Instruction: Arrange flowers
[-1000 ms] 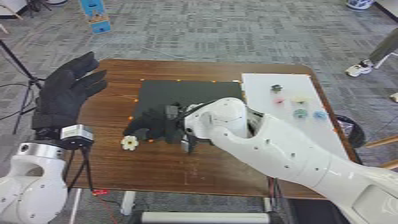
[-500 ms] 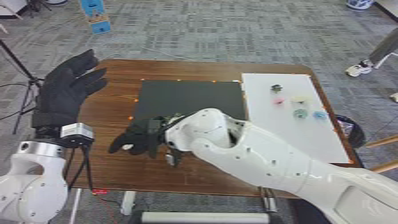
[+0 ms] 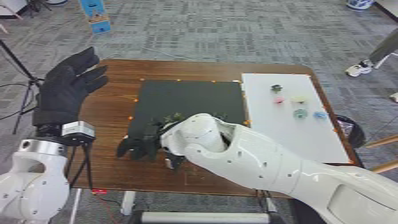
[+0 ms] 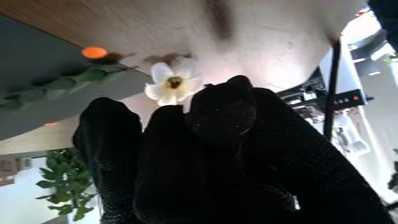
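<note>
1. Right hand (image 3: 138, 147) is held low over the near left part of the brown table (image 3: 105, 130); its fingers are curled in towards the thumb and set close together, with small gaps between some. The white flower is gripped in it.
2. White flower (image 4: 163, 91) is found just past the fingertips of that hand, yellow centre exposed. Whether its petals are touched cannot be told.
3. Leafy stem (image 4: 67, 84) is seen on the black mat (image 3: 191, 97), near the same fingers; whether it is joined to the flower cannot be told.
4. Handling, as judged: next to no weight is expected. Thin petals are likely to be bent or creased by pressure; under a glove the bloom may be pushed along rather than lifted.
5. Hold, as judged: best taken at the base beneath the petals, or by a stem if one is found there, thumb opposed lightly to a fingertip. The petal rim is better avoided, as a tear or slip could follow.
6. Closing is best done slowly, and the leaves should be kept out of the pinch.
7. Pink blossom (image 3: 279, 100) and blue blossom (image 3: 321, 115) are laid on the white board (image 3: 311, 137), well to the right of the right hand; similar softness is presumed.
8. Left hand (image 3: 64, 95) is held raised, fingers extended and slightly spread, well apart from the flower.
</note>
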{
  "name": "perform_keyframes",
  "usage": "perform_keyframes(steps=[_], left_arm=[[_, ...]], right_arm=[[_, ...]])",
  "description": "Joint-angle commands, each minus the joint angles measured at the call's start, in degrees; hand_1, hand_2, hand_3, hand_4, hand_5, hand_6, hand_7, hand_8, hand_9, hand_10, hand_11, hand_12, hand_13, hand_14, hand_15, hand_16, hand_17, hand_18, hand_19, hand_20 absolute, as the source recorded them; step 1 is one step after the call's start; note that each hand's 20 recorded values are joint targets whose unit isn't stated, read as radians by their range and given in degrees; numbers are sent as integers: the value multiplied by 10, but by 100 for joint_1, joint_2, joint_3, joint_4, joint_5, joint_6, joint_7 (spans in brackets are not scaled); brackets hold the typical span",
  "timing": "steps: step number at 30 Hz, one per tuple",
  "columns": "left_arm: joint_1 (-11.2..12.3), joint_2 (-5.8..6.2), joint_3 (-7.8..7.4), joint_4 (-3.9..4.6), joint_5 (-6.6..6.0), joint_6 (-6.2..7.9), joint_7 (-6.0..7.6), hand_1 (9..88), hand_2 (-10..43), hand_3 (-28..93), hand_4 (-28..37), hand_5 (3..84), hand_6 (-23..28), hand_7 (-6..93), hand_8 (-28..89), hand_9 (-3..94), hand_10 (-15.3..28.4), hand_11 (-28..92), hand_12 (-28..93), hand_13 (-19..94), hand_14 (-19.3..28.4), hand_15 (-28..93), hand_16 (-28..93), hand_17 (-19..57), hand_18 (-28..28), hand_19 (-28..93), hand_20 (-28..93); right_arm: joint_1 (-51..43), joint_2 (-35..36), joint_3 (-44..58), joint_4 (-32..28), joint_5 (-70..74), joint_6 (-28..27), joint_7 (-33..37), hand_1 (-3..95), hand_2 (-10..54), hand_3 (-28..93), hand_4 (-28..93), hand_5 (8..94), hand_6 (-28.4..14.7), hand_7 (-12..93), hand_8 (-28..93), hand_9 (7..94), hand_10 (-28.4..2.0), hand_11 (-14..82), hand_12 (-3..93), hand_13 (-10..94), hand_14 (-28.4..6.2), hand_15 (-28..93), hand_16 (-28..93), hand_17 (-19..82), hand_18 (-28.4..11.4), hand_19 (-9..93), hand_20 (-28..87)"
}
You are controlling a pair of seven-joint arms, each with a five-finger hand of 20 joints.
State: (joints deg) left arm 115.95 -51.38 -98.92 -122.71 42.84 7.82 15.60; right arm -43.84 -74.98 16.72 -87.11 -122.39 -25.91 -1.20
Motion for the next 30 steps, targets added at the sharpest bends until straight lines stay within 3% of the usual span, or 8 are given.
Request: perform_keyframes(steps=[1,16,22,30], left_arm=[[-56,-5,36,23,-34,52,36,234,-83,728,-283,340,44,218,-107,272,123,252,154,254,146,313,5,-70,241,501,141],[44,-56,-27,-11,-16,27,18,233,-83,729,-283,341,45,218,-107,272,123,251,153,254,147,313,5,-71,240,498,139],[60,-22,-18,-12,-42,74,56,233,-82,729,-283,341,45,218,-107,272,123,252,153,255,146,312,5,-71,240,498,139],[31,-37,0,1,-33,56,5,233,-81,729,-283,341,45,218,-107,272,122,252,153,254,146,313,5,-70,239,497,139]], right_arm=[[111,-50,-184,5,25,112,394,247,300,863,-181,366,13,168,-141,864,-89,615,344,855,-58,841,383,569,-226,932,741],[373,44,-479,5,181,535,996,228,295,852,-188,394,-23,160,-135,883,-83,616,343,873,-53,841,383,592,-225,932,747],[486,80,-562,27,187,701,1088,226,299,845,-191,412,-21,163,-135,887,-83,617,344,876,-54,843,385,596,-225,932,752],[439,75,-437,59,226,799,1263,225,294,840,-195,417,-18,167,-136,887,-82,617,347,876,-55,842,387,597,-226,932,753]])
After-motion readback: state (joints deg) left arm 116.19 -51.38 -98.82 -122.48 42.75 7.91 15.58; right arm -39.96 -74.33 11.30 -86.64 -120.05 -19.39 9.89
